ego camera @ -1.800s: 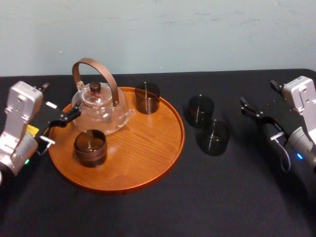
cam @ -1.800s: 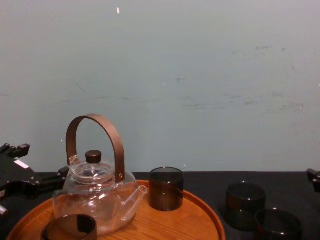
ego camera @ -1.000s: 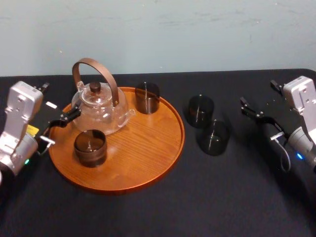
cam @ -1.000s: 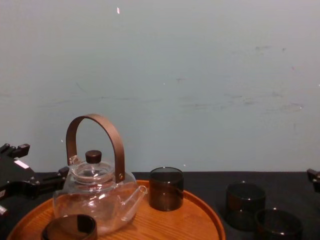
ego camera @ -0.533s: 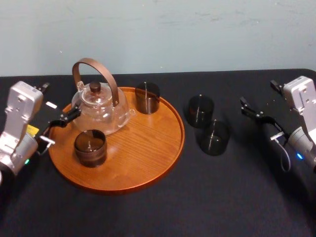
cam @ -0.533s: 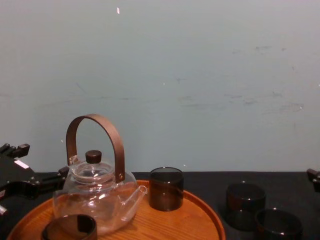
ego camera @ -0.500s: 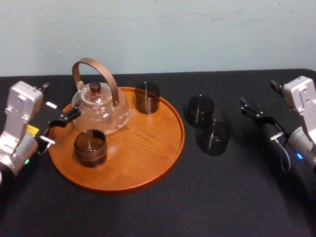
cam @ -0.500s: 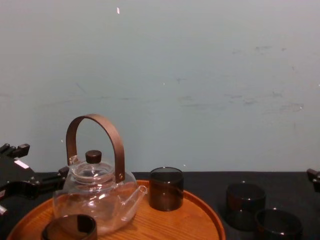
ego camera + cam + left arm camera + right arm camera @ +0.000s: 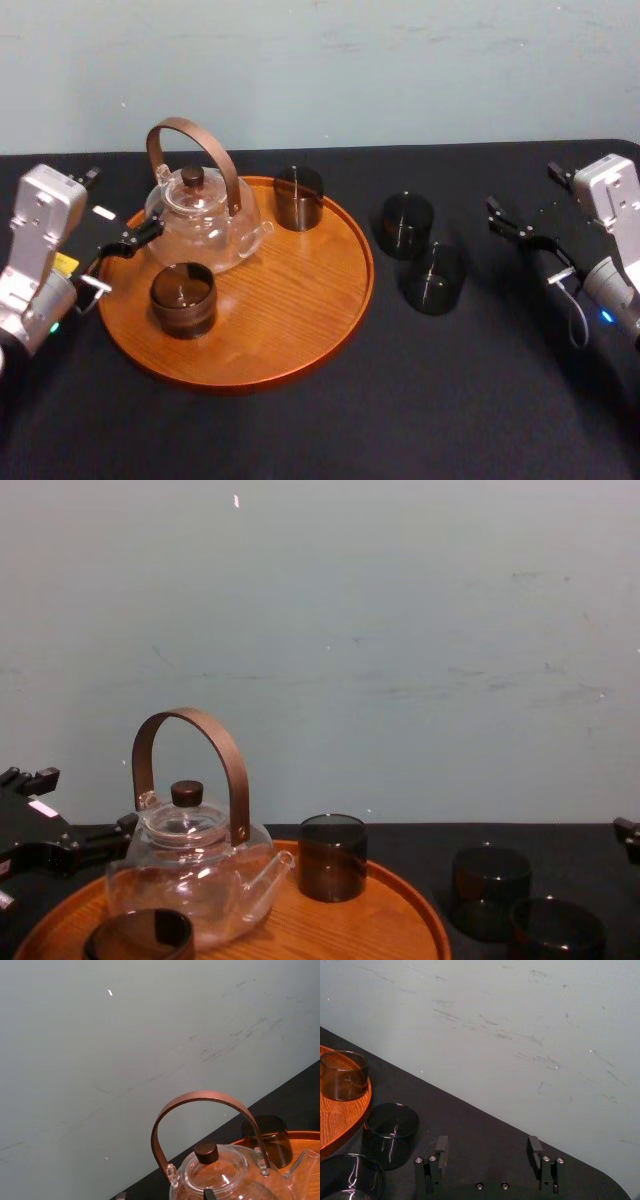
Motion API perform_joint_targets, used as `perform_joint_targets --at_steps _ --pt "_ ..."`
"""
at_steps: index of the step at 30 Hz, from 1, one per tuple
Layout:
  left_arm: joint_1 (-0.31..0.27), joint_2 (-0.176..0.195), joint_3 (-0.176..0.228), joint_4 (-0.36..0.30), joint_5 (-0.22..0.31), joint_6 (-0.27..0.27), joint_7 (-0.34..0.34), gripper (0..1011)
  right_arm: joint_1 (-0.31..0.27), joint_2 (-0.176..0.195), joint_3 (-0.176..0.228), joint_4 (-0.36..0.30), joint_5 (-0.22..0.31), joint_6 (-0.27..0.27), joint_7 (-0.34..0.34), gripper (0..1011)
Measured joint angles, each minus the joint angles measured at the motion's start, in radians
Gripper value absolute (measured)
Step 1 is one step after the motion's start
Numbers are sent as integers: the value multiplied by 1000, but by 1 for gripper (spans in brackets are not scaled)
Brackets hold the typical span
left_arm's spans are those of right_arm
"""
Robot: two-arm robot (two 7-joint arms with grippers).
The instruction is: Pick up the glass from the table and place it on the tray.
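Two dark glasses stand upright on the table (image 9: 480,400) just right of the tray (image 9: 300,330), close together: front glass (image 9: 432,278) and rear glass (image 9: 406,222). I judge them light, rigid, slick-walled and breakable, so I would take one across the wall at mid-height with a gentle squeeze. My right gripper (image 9: 488,1147), fingers apart and empty, sits farther right of the tray, beyond both glasses and touching neither. My left gripper (image 9: 122,258), fingers apart, is parked at the tray's left rim.

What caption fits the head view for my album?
Two dark glasses stand on the black table beside the wooden tray, left pincer and right pincer parked at either side.
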Motion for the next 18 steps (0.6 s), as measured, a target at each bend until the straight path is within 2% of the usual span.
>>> perform_joint_targets --at_steps 14,18 --pt "0 0 0 0 0 0 0 1001 0 0 0 0 0 0 0 1002" --pt "0 0 0 0 0 0 0 1002 -6 -1 12 -2 12 -3 23 1002"
